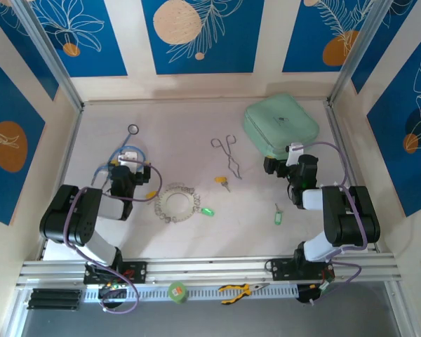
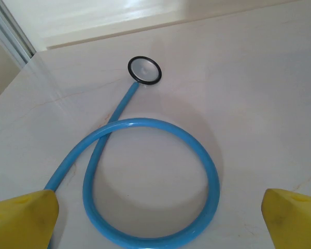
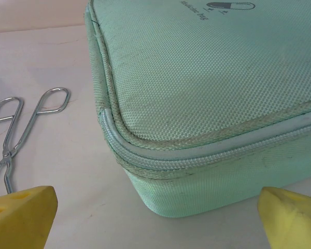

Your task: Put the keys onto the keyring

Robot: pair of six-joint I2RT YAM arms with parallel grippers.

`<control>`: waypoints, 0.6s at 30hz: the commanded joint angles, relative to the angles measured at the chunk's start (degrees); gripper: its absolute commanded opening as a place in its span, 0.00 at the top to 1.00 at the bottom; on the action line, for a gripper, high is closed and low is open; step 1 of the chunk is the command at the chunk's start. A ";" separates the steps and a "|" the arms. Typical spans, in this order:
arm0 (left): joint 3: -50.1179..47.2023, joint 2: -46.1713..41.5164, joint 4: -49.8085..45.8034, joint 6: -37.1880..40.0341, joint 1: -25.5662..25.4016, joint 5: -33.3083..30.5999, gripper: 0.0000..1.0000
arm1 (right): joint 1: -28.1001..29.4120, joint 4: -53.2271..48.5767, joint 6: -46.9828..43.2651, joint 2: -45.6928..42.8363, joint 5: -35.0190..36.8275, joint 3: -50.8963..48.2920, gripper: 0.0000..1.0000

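Both our pincers stand spread wide, holding nothing. The left pincer [image 2: 158, 220] hangs over the looped blue stethoscope [image 2: 145, 123]. The right pincer [image 3: 155, 218] faces a mint-green pouch [image 3: 212, 78], with forceps [image 3: 6, 153] to its left. The keyring [image 1: 176, 203] lies flat on the counter [image 1: 196, 133] near our left arm. A green key [image 1: 208, 210] sits just beside it, a yellow key [image 1: 222, 181] is near, and a second green key [image 1: 277, 216] is well apart, toward our right arm.

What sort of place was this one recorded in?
Probably a robot test booth: a white table boxed in by blue patterned panels, two arms bolted to a metal rail, and staged props such as a stethoscope, forceps and a green pouch.
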 commanded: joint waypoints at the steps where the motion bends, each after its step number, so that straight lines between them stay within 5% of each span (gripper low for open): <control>1: 1.01 -0.89 0.48 -0.62 0.71 1.10 0.00 | 0.45 -0.02 0.63 0.07 0.90 1.07 0.01; 18: 1.64 -1.07 -1.25 -3.30 2.38 0.04 0.00 | 0.21 0.05 0.68 0.06 0.50 1.03 0.01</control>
